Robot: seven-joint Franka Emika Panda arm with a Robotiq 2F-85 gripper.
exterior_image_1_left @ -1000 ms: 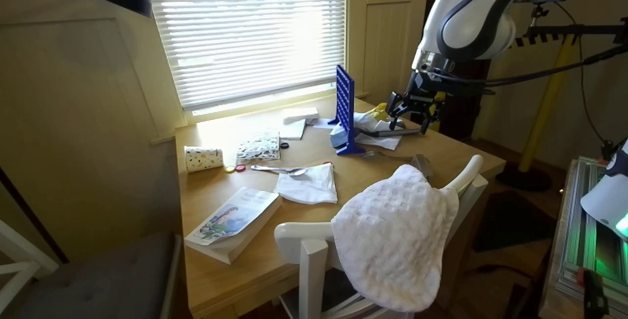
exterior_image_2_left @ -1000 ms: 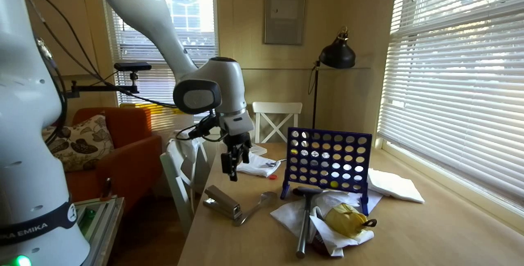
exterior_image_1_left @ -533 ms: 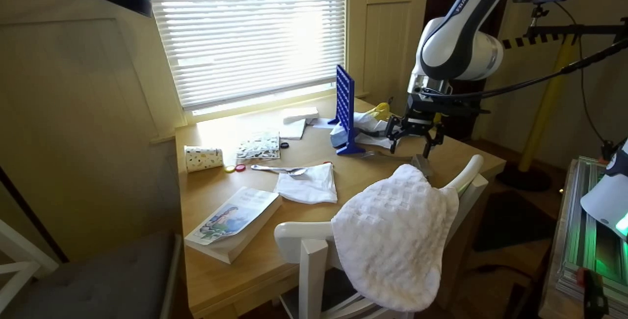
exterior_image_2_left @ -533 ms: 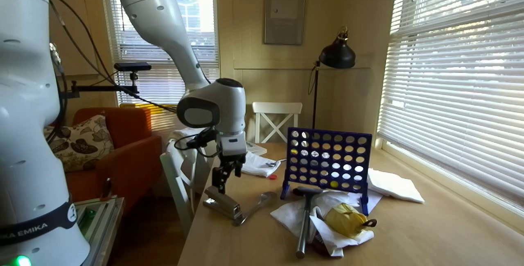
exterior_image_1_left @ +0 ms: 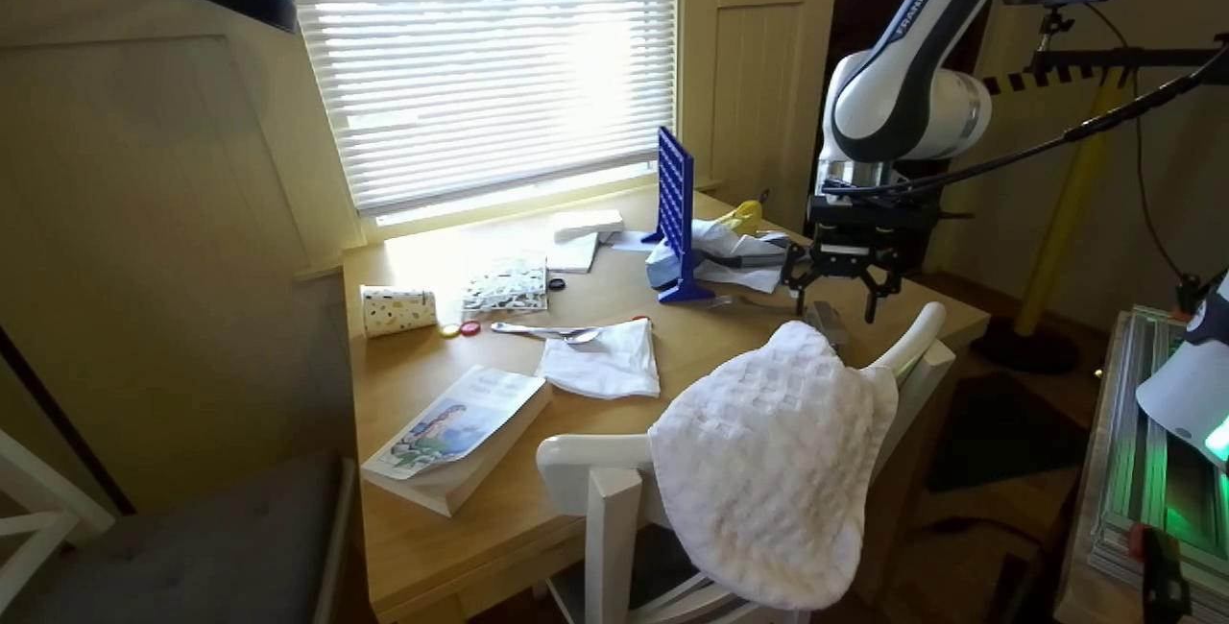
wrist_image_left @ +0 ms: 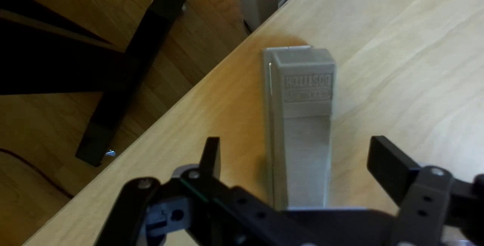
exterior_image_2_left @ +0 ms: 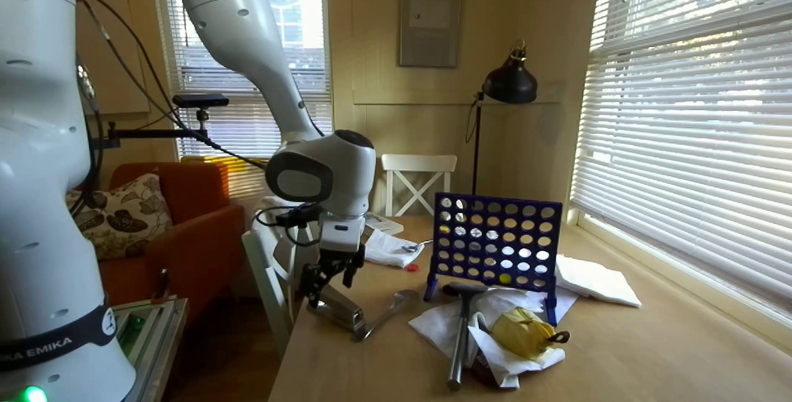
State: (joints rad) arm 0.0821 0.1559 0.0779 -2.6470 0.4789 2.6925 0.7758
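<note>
Holding fingers wide apart, to either side of stapler in wrist view; can't tell if touching. Can see stapler on table near edge, just beside utensil in an exterior view.

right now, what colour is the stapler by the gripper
Brownish grey; the stapler shows best in the wrist view.

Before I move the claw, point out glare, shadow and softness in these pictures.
In an exterior view, the window blinds glare white and the table washes out near them; in an exterior view, the floor sinks into shadow; in the wrist view, a brownish shade lies beside the stapler, whose lettering looks soft, and the claw shows nearly black.
</note>
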